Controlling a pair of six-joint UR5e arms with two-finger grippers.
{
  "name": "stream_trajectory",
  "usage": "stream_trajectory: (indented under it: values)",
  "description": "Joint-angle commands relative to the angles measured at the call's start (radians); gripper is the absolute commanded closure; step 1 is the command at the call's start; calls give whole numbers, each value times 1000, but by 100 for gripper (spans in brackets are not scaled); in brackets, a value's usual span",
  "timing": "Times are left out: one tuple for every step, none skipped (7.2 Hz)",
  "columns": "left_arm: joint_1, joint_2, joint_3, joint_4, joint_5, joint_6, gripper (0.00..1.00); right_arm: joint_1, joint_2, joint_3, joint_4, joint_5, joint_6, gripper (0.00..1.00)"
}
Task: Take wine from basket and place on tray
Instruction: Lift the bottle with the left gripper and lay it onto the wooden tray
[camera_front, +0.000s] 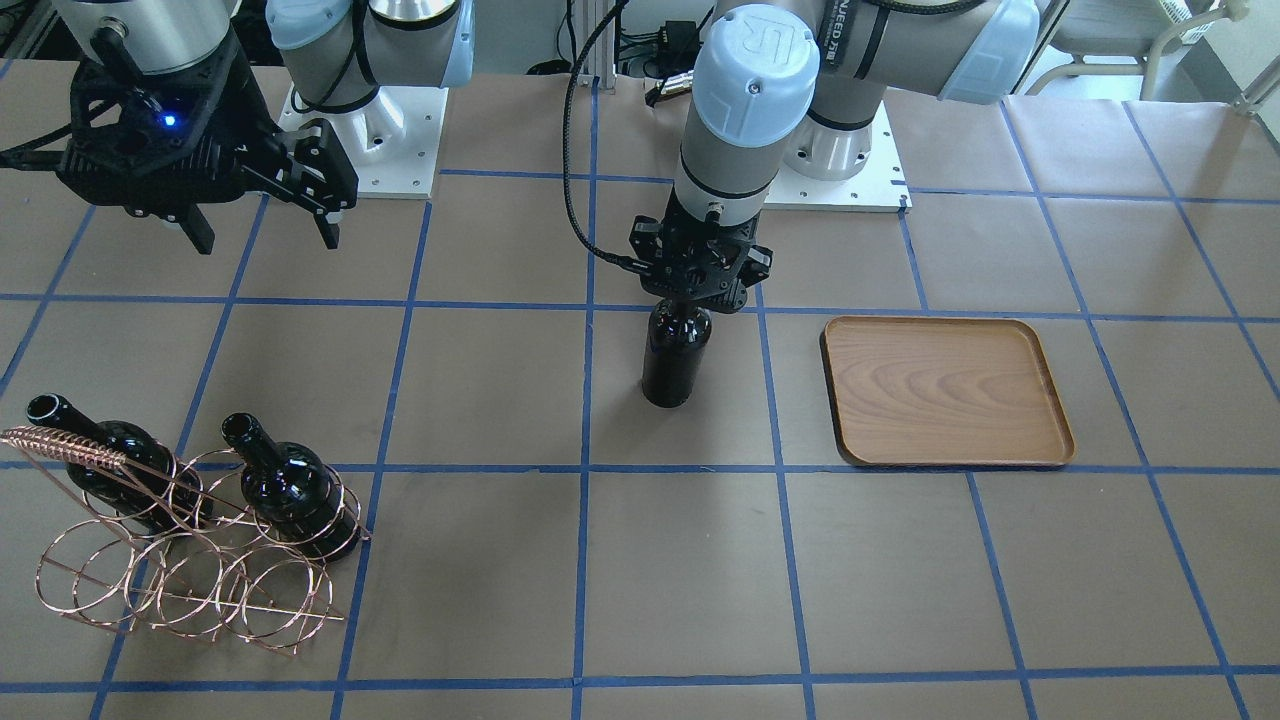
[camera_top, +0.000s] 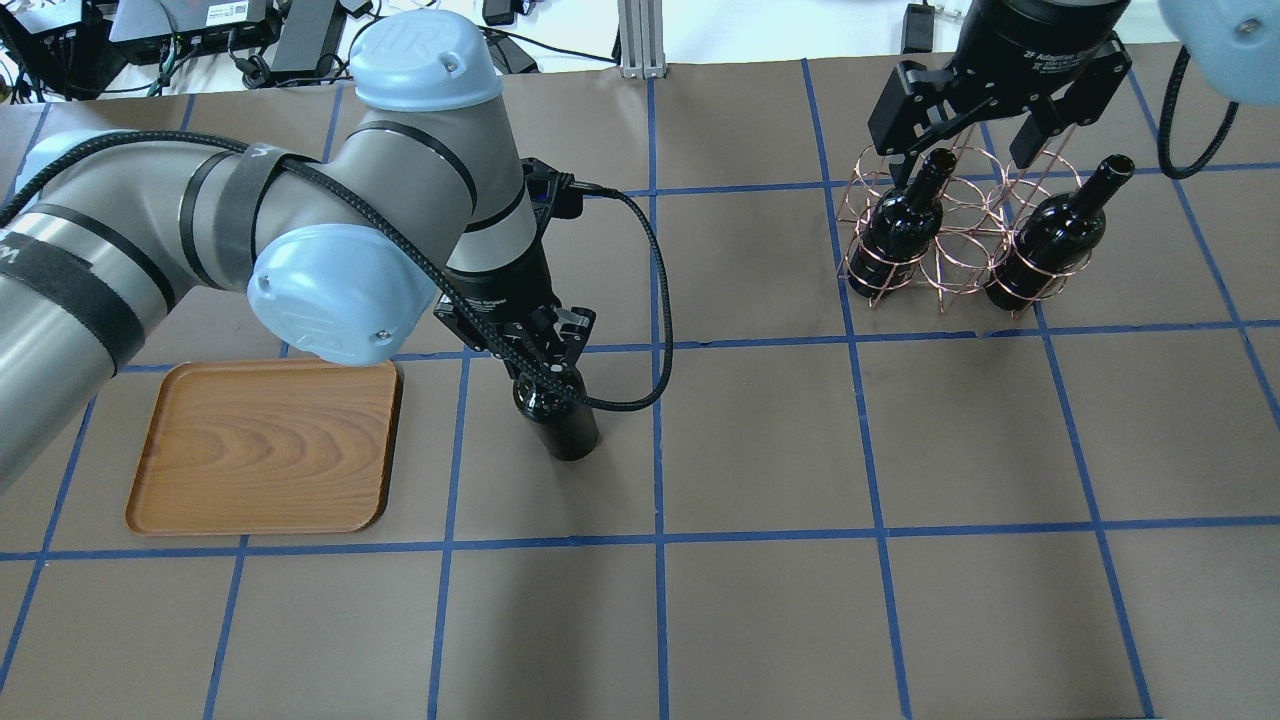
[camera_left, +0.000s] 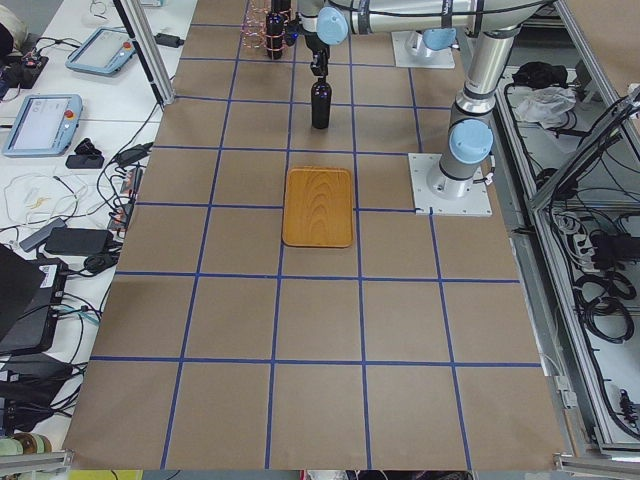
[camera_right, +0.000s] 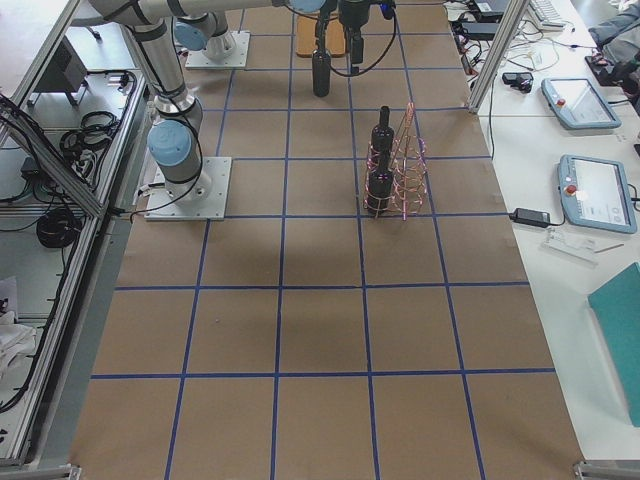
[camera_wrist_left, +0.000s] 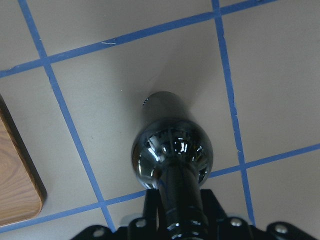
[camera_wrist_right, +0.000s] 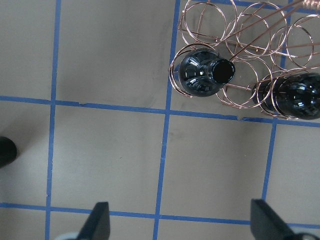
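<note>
My left fingers clamp the wine bottle by its neck, upright, at or just off the desk, wooden tray at its 9 o'clock seen overhead. Held like this, it could swing, clip the tray rim and topple. My right fingers gape empty above the wire basket

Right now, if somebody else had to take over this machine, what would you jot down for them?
The left gripper is shut on the neck of the wine, which is upright between the basket and the tray. I cannot tell whether its base touches the table.
The right gripper is open, holds nothing and hangs above the basket.
The basket holds two more bottles.
The tray is empty.
Done: one bottle is out of the basket.
Left: set it on the tray.
</note>
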Motion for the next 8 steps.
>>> stream_trajectory:
  values:
    - [1,10,15,0,7,-5,100,-1,0,0,-3,1,-3,0]
    - [27,35,27,-20,17,6,100,-1,0,0,0,1,0,0]
    - [72,45,70,-63,48,7,100,0,2,0,0,15,3,0]
    - [137,57,111,-132,63,16,100,0,3,2,0,17,2,0]
    - [209,68,122,-148,107,44,100,0,5,5,-6,21,2,0]
    - [283,76,123,-149,144,144,100,0,11,6,-7,37,2,0]
    - [379,77,116,-143,148,211,100,-3,11,9,-7,35,5,0]
    - [472,77,107,-146,146,278,100,-3,7,11,-6,37,6,0]
